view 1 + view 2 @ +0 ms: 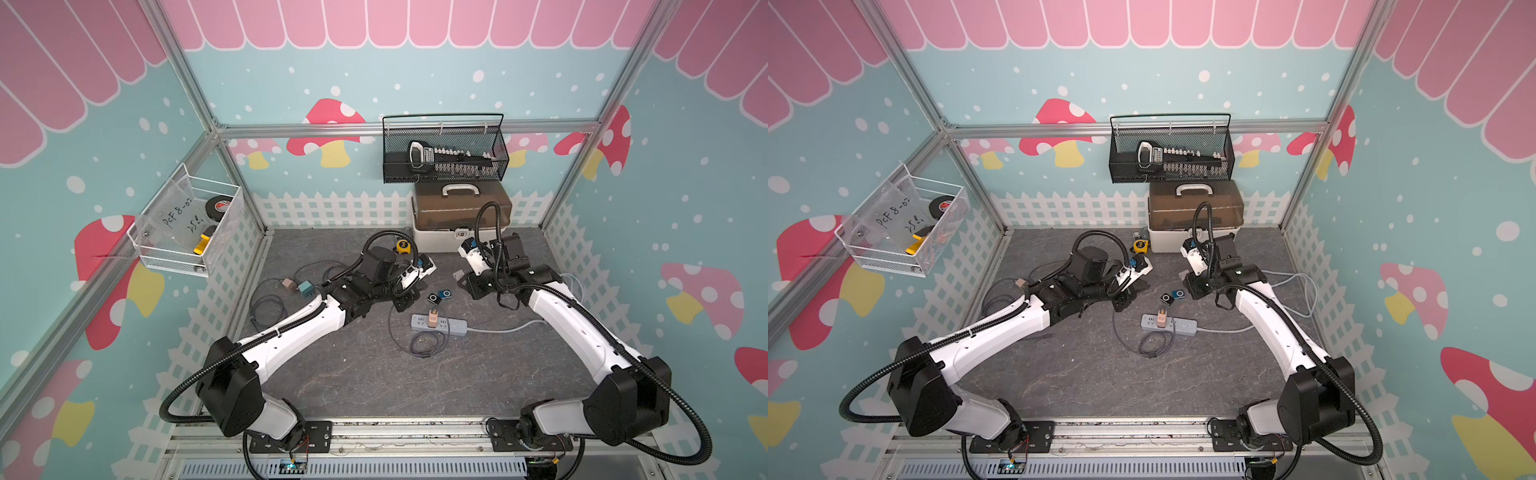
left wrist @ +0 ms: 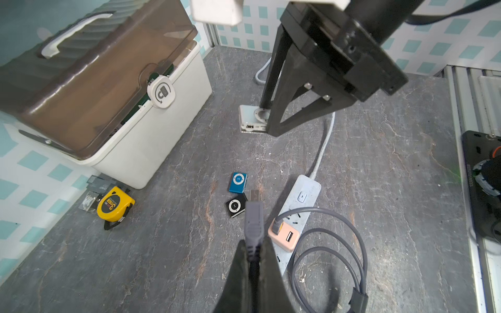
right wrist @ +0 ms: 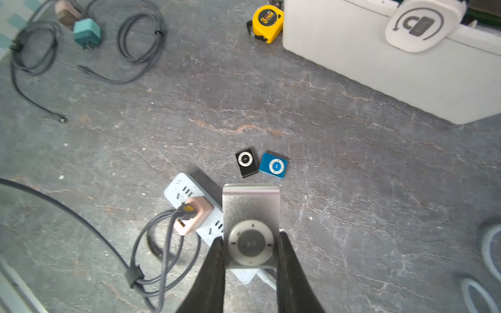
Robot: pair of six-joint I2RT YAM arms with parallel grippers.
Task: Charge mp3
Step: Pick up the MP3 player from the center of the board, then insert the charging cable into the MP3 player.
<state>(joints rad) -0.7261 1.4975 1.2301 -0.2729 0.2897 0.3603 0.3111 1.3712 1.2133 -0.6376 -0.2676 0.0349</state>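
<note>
the right jaws are narrowed on a silver mp3 player (image 3: pixel 250 214), gripping its two sides, near the white box (image 1: pixel 436 243). the left jaws are pinched tight on a grey cable plug (image 2: pixel 254 216). a pink charger (image 2: pixel 284 235) sits in the power strip (image 2: pixel 302 195). a blue player (image 3: pixel 273 165) and a black player (image 3: pixel 246 162) lie side by side on the surface (image 1: pixel 374 374).

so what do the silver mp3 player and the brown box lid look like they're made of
The silver mp3 player looks like brushed metal, likely aluminium: it has a dull grey satin sheen with faint streaks. Its control ring seems to be matte plastic. The brown box lid looks like glossy, tinted translucent plastic: dark shapes show dimly through it and light glints along its ribs.
</note>
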